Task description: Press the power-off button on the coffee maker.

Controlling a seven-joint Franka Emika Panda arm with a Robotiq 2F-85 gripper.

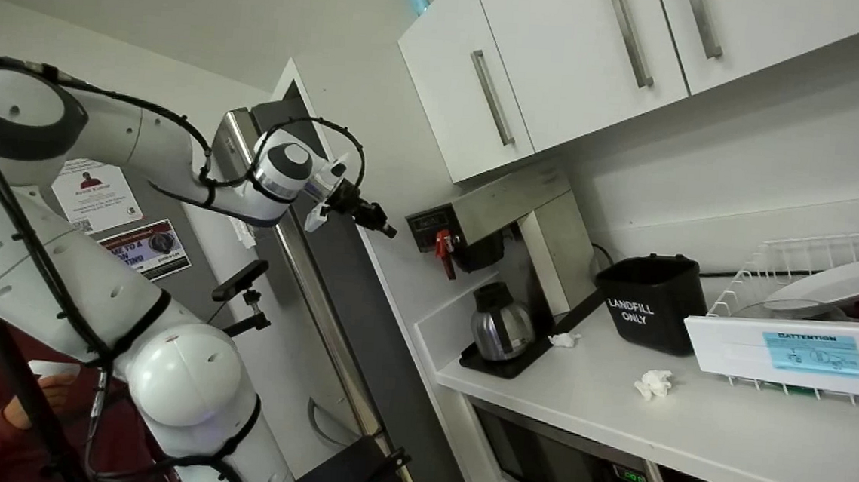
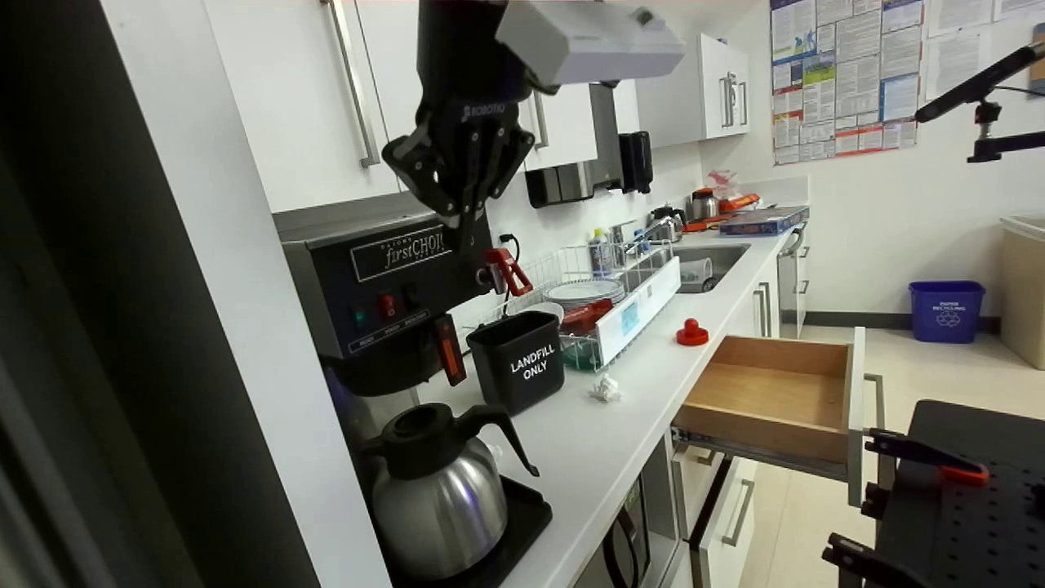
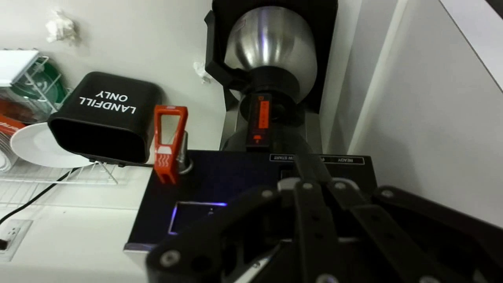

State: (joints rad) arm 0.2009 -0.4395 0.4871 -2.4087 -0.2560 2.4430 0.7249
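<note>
Coffee maker [image 1: 512, 201], boxy steel with a black front, stood at a corner of the white tabletop [image 1: 595, 385]. The black gripper [image 1: 388, 229], pinched narrow around nothing, hung just short of it; the approach looked nearly done, the power-off press left.

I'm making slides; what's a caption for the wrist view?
Upside-down view: closed fingers before the coffee maker, silvery carafe and landfill bin beyond.
</note>
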